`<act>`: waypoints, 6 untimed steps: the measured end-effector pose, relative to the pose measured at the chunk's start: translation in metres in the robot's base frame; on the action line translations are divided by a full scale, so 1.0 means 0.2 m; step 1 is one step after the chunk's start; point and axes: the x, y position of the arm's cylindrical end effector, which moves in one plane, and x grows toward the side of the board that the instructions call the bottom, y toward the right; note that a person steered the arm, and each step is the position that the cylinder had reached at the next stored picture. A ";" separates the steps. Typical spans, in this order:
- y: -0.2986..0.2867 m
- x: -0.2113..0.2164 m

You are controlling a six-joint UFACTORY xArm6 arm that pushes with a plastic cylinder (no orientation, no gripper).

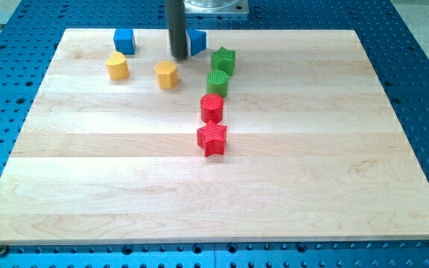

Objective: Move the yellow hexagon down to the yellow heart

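Note:
Two yellow blocks lie near the view's top left. One yellow block (117, 66) is further left. The other yellow block (167, 74) is to its right and slightly lower. The right one is the hexagon and the left one the heart. My tip (179, 57) is at the end of the dark rod, just above and to the right of the right yellow block, a small gap away from it.
A blue cube (124, 40) sits above the left yellow block. Another blue block (198, 42) is partly hidden behind the rod. A green star (223, 59), a green cylinder (217, 83), a red cylinder (211, 108) and a red star (212, 138) form a column right of my tip.

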 end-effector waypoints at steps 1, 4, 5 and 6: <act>0.00 0.26; -0.20 0.23; -0.40 0.29; -0.45 0.34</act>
